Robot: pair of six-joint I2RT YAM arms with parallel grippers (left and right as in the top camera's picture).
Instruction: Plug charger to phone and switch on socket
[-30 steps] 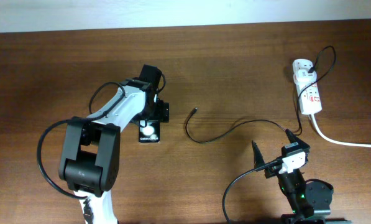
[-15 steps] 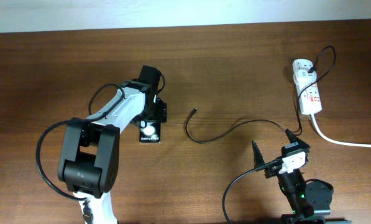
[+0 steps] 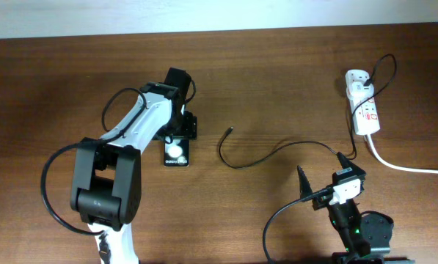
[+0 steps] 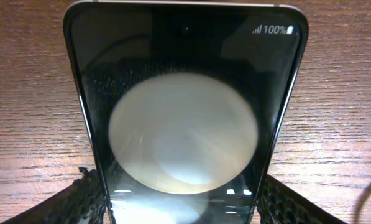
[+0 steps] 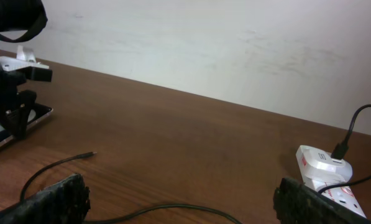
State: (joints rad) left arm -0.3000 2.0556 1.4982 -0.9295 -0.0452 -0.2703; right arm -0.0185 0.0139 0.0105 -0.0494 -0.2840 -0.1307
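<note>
- The left gripper (image 3: 179, 129) sits left of the table (image 3: 50, 81) centre, toward 9 o'clock in the overhead view, with its arm reaching up from 7 o'clock.
- The phone (image 3: 176, 152) is held just above the wood in that gripper. Its lettered end points to 6 o'clock and sticks out below the fingers.
- In the left wrist view, the left gripper (image 4: 182, 208) has a textured pad (image 4: 79, 199) against each long edge of the phone (image 4: 185, 112), so it is clamped on the phone.
- The phone's screen shows a large pale round shape and "100%" in its upper corner.
- The charger (image 3: 277, 150) curves loosely across the middle of the table. It runs from near the right gripper round to a loop at the centre.
- Its connector tip (image 3: 230, 130) lies bare on the wood, at 3 o'clock from the phone and apart from it.
- The right gripper (image 3: 323, 172) is at 5 o'clock with its fingers spread wide apart and nothing between them.
- In the right wrist view, the right gripper (image 5: 188, 205) has the charger (image 5: 48, 167) lying on the wood ahead of it.
- The socket (image 3: 364, 110) lies at 2 o'clock, lengthwise toward 12. The right wrist view shows the socket (image 5: 325, 171) at its right edge.
- A thick white cord (image 3: 402, 165) trails from the socket to 4 o'clock.
</note>
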